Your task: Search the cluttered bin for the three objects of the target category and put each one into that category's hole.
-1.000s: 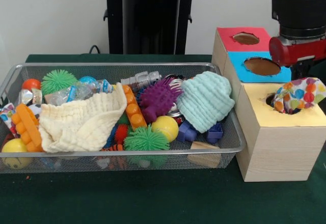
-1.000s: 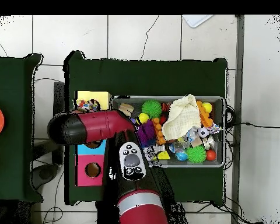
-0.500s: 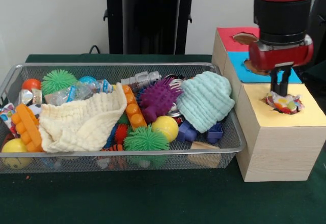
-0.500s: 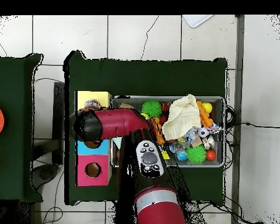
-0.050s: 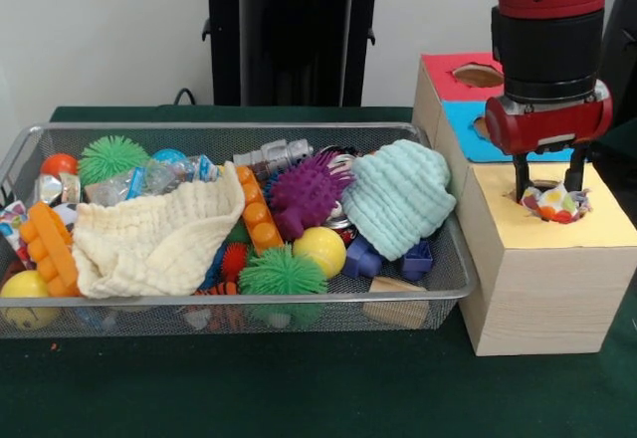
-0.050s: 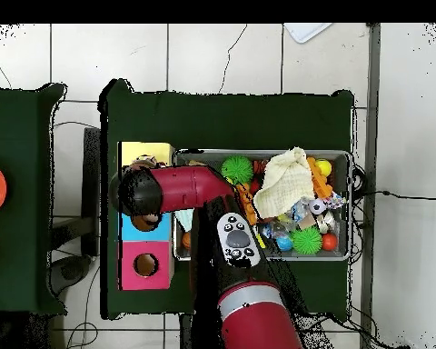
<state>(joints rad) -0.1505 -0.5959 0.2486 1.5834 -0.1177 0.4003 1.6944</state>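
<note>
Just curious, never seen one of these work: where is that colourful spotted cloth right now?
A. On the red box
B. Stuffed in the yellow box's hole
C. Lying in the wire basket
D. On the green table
B: the spotted cloth sits bunched in the yellow box hole, beneath the open pincer.

The red and black arm [image 5: 549,20] comes straight down, wrist vertical — its claw [image 5: 547,177] points at the counter below. The two black fingers [image 5: 521,174] stand spread apart, tips low and gripping nothing.
</note>
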